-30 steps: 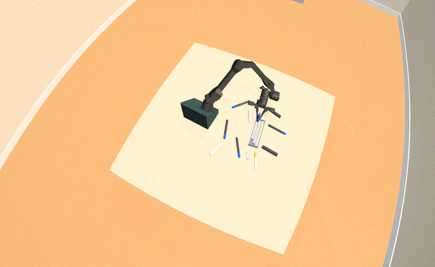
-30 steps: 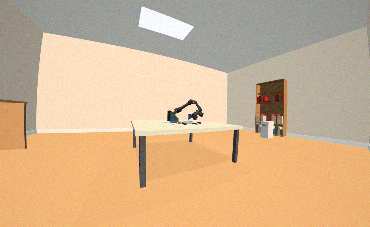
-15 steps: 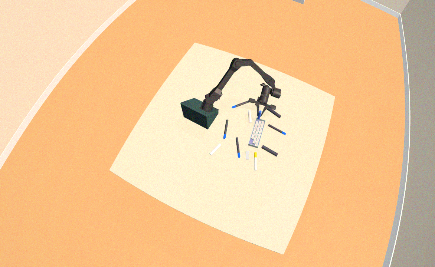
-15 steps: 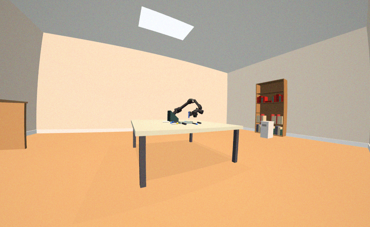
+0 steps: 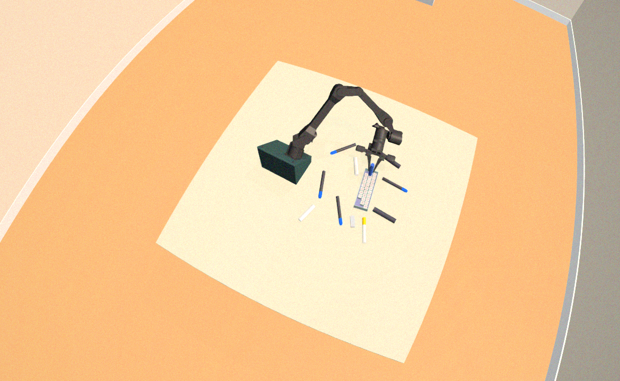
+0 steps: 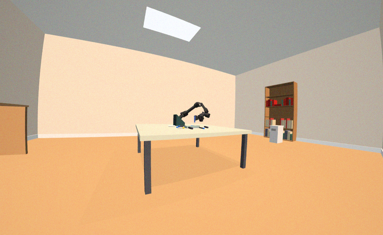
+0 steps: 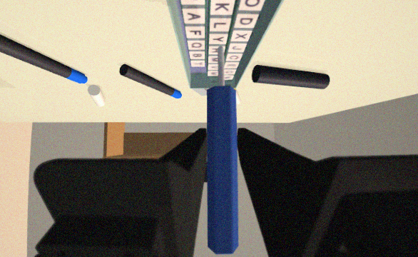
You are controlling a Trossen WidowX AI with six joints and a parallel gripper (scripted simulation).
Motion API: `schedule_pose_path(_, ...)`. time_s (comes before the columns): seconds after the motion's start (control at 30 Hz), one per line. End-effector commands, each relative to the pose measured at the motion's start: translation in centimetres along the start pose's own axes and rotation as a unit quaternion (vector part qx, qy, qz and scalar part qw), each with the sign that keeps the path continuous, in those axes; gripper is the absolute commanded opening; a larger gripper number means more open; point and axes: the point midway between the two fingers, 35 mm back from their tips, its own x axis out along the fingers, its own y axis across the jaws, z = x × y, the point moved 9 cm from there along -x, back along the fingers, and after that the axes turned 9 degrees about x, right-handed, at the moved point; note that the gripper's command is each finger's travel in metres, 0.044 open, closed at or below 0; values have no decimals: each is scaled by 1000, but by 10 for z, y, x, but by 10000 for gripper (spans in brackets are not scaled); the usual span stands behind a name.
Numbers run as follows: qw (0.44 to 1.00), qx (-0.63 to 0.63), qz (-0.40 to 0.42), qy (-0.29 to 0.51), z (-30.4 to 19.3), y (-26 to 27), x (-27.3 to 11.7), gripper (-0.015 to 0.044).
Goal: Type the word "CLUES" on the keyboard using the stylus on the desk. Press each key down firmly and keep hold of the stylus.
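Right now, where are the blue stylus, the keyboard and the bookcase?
Blue stylus (image 5: 371,169) (image 6: 194,118) (image 7: 222,168): top, exterior and wrist views, on its handle.
Keyboard (image 5: 366,189) (image 7: 220,24): top and wrist, on its keys.
Bookcase (image 6: 295,112): exterior, on its side panel.

We see a pale cream table (image 5: 264,265) (image 6: 192,134) (image 7: 152,112) on dark legs, standing on an orange floor (image 5: 113,293) (image 6: 99,175). Behind the table in the exterior view runs a peach wall (image 6: 134,93), edged below by a white baseboard (image 6: 84,135). Right of the table we find a brown bookshelf (image 6: 295,114) with red books, and a white bin (image 6: 276,134) before it. Left of the table stands an orange-brown cabinet (image 6: 4,130). Above, a bright panel (image 6: 171,24), perhaps a ceiling light, breaks the grey ceiling (image 6: 260,32).
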Motion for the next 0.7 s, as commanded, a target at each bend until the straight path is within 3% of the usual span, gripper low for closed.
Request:
schedule_pose_path(0.0, 1000, -1, 6, 3, -11, -10, 23, 0)
schedule_pose_path(0.3, 1000, -3, 4, 7, -45, -32, 77, 0)
schedule_pose_path(0.67, 1000, -3, 4, 7, -31, -30, 90, 0)
